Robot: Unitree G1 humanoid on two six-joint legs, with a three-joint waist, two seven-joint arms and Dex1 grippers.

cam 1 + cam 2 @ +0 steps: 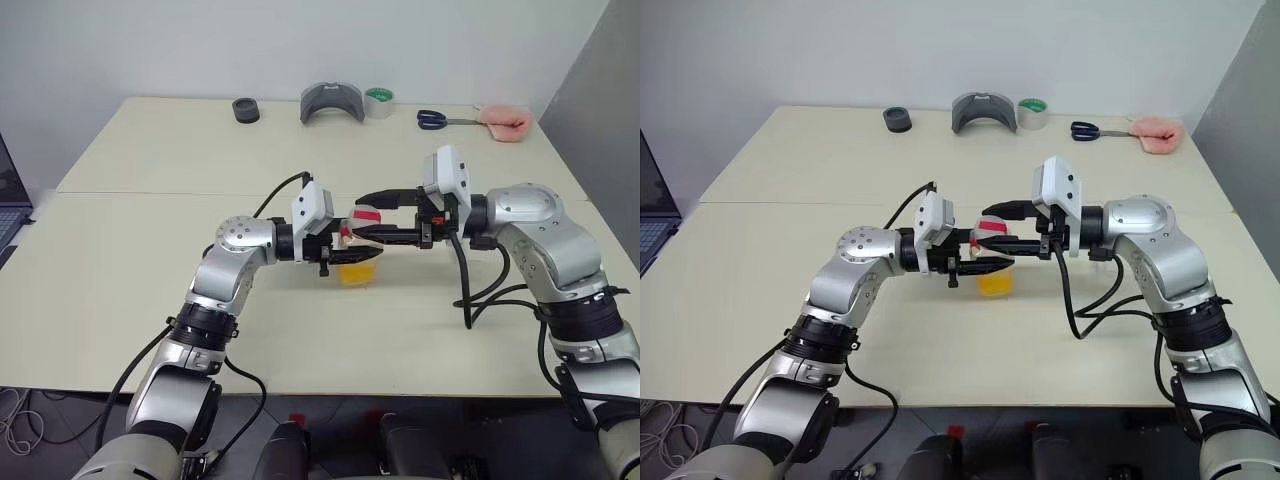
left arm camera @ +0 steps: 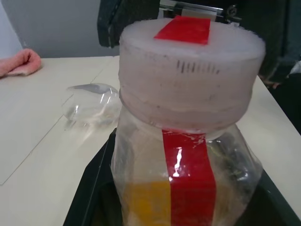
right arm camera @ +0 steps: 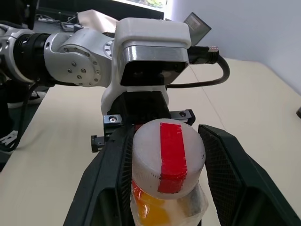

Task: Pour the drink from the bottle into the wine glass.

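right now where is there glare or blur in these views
Left wrist view: white glare streaks down the red strip on the bottle, and the wine glass lying behind it looks soft. Right wrist view: the cap is clear, the far table hazy. Head views: even light, soft shadows.

Pale tabletop, red-striped bottle, orange drink

A small clear plastic bottle [image 3: 165,188] has a frosted whitish screw cap [image 2: 188,77] crossed by a glossy red strip [image 2: 188,186] that runs on down its side; the translucent orange-yellow drink [image 1: 357,272] glows inside. The black-fingered left gripper [image 1: 352,255] and right gripper [image 1: 372,217] sit on silver-grey arms over a cream table [image 1: 130,240]. A clear colourless wine glass [image 2: 91,106] is seen beside a pink cloth [image 1: 505,122].
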